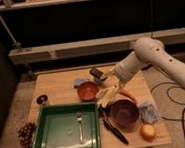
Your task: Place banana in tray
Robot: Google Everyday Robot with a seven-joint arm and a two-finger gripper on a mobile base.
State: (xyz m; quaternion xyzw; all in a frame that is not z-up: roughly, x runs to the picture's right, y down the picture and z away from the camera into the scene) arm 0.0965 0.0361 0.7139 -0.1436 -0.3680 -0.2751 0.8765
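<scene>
**Wood table, banana outside the tray**

Your arm [157,56], white, reaches in from the right across the table's [57,82] far side. The gripper [108,78] hangs well above the table's middle, just behind the banana and beside the orange bowl's far right rim. You cannot tell how far the claw is open, nor whether it has hold of anything; its tip merges with a dark block [97,73] lying just behind it.

Banana [107,95]: pale yellow, lying on the wood between the orange bowl [88,90] and the purple bowl [123,111], just off the tray's far right corner. Whether it touches either bowl, you cannot tell. It is just below the gripper.

Tray [39,127]: green, at the table's near left. A fork [80,126] lies in it, handle toward the near edge.

Other items:
- Carrot [128,95], orange, beside the purple bowl's far right rim.
- Blue cloth [149,111] right of the purple bowl; a second blue cloth [80,82] behind the orange bowl.
- Round fruit [148,131], yellow-orange, near the front right corner.
- Black utensil [115,129] lying aslant between tray and purple bowl.
- Grapes [26,135], dark, at the tray's left edge.
- Small dark round thing [41,99] behind the tray's far left corner.
</scene>
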